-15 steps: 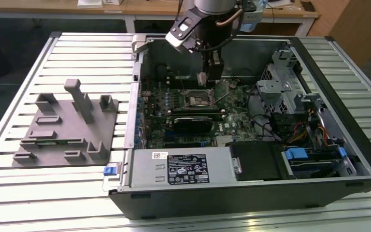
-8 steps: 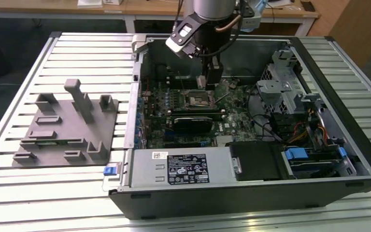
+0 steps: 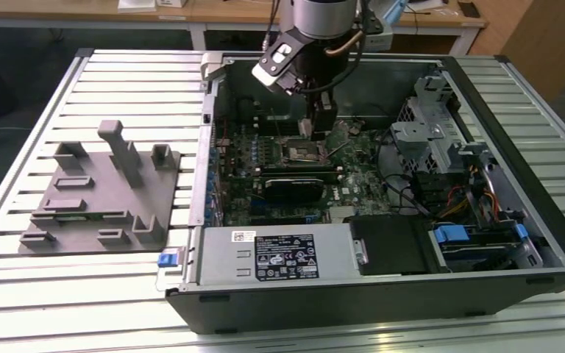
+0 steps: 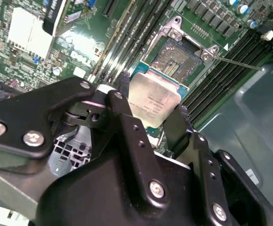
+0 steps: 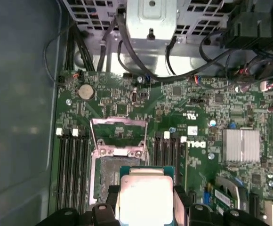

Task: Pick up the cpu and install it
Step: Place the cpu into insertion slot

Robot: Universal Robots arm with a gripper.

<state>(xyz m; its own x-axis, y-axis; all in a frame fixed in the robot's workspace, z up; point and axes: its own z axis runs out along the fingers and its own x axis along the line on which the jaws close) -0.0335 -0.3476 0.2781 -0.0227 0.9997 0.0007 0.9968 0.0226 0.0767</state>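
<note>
Two gripper (image 4: 150, 115) fingers (image 4: 123, 110) clamp the cpu (image 4: 153, 99) by opposite edges, near the open socket (image 3: 297, 151) at its 7 o'clock in the exterior view; judged light, rigid, slick-topped, fragile underneath, so edge grip suits.

An open computer case (image 3: 518, 273) is lying on a table (image 3: 27, 309), filling the centre and right of the exterior view. A block of holders (image 3: 96, 198) is sitting on the table at the exterior view's left. A circuit board (image 3: 361, 180) is lying inside the case, with a power box (image 3: 277, 254) at lower centre. At upper centre the gripper (image 3: 314, 126) is clasping the cpu (image 4: 153, 101) above the board's socket (image 3: 297, 151).
</note>
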